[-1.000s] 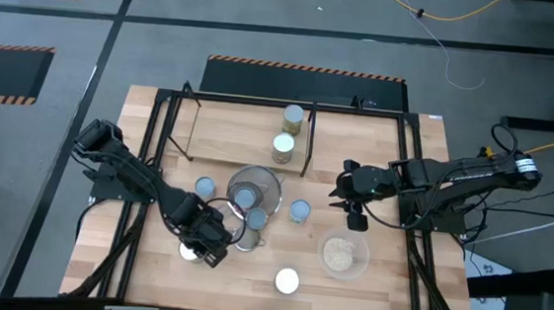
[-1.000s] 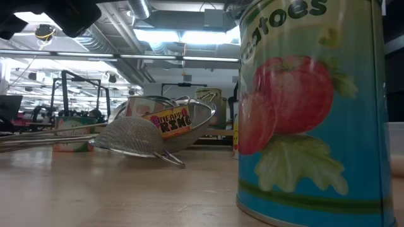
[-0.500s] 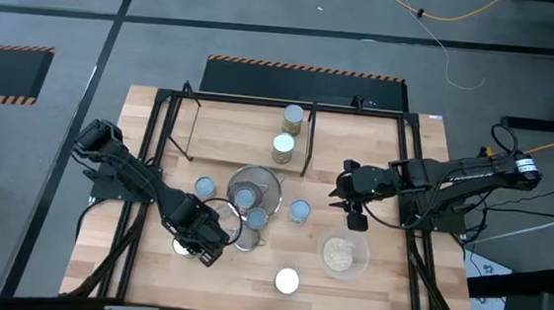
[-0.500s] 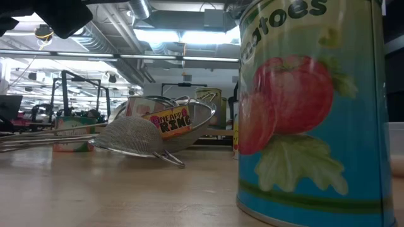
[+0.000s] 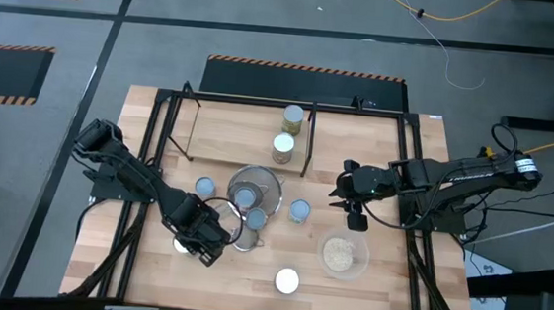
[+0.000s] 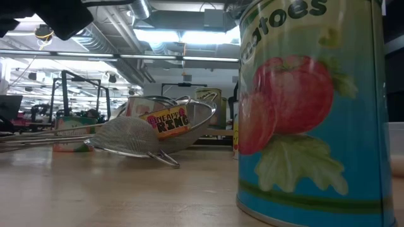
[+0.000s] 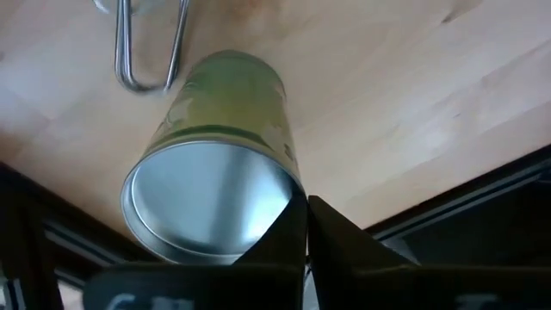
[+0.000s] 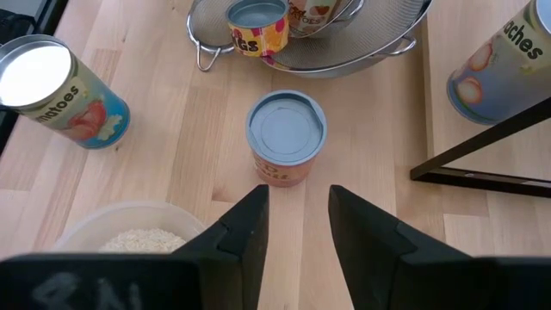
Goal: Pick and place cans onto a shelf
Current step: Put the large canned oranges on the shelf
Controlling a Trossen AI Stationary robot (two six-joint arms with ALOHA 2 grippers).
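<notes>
On the wooden tabletop (image 5: 386, 282), near its front-left corner, an olive-sided can (image 7: 215, 164) stands upright, long axis vertical, silver top up. The left hand (image 5: 194, 246), arm angled down across the frame, is clenched shut beside its rim, not around it. The right hand (image 8: 297, 215) hangs released above a blue-topped can (image 8: 286, 136), mid-tabletop.

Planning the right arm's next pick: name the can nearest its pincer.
The short light-blue-topped can standing directly ahead of the open right pincer; the tomato can and the others stand farther off.
</notes>
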